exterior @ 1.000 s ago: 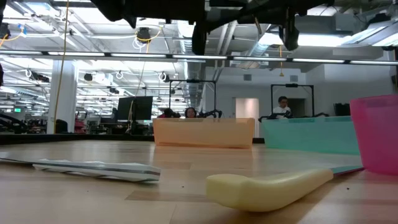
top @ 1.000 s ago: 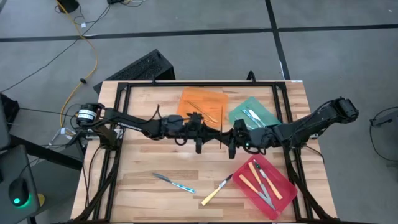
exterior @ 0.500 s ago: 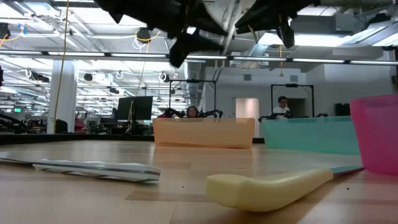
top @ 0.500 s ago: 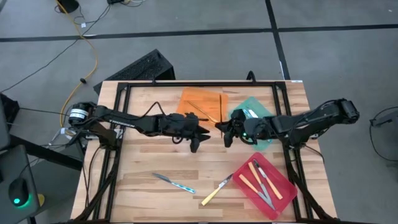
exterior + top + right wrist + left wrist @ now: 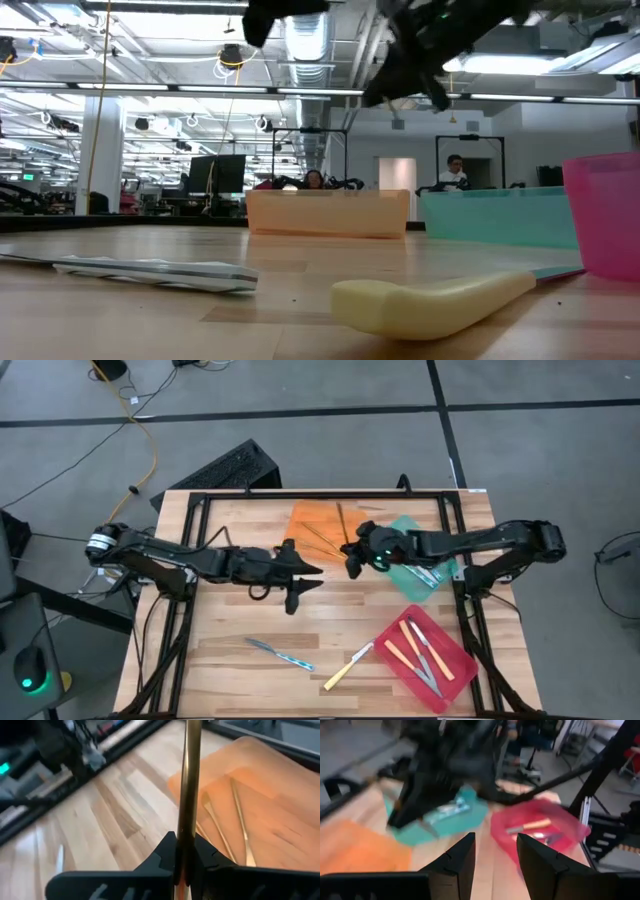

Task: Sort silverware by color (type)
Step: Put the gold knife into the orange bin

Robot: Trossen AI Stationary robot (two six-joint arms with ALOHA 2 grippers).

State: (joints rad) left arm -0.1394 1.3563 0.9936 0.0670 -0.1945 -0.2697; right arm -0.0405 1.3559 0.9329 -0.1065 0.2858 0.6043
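My right gripper (image 5: pixel 351 557) hangs above the near edge of the orange tray (image 5: pixel 322 518), shut on a slim gold utensil (image 5: pixel 341 520) that reaches toward the far edge. A few gold utensils (image 5: pixel 235 815) lie in that tray. My left gripper (image 5: pixel 303 580) is open and empty, left of the right one over bare wood; its fingers (image 5: pixel 459 860) stand apart. A blue-handled utensil (image 5: pixel 281 653) and a yellow-handled one (image 5: pixel 347 667) lie flat on the table near the front. The green tray (image 5: pixel 420 550) and red tray (image 5: pixel 452 670) hold more silverware. My right gripper pinches the gold utensil's shaft (image 5: pixel 189 827) between its two fingers, near one end. The fingers (image 5: pixel 165 852) lie across the shaft. The utensil is lifted clear and its long free part (image 5: pixel 192 755) sticks out ahead of the gripper, over the orange tray.
A black frame (image 5: pixel 300 496) runs around the table's far and side edges. The red tray sits at the near right corner, the green one right of the orange. Bare wood (image 5: pixel 230 620) lies on the near left. People sit in the room beyond (image 5: pixel 455 165).
The right gripper has carried the gold utensil from the table's middle toward the far edge and a little left, over the orange tray, and the utensil has swung about in the hold. The left gripper has drawn back toward the table's left, away from the right one.
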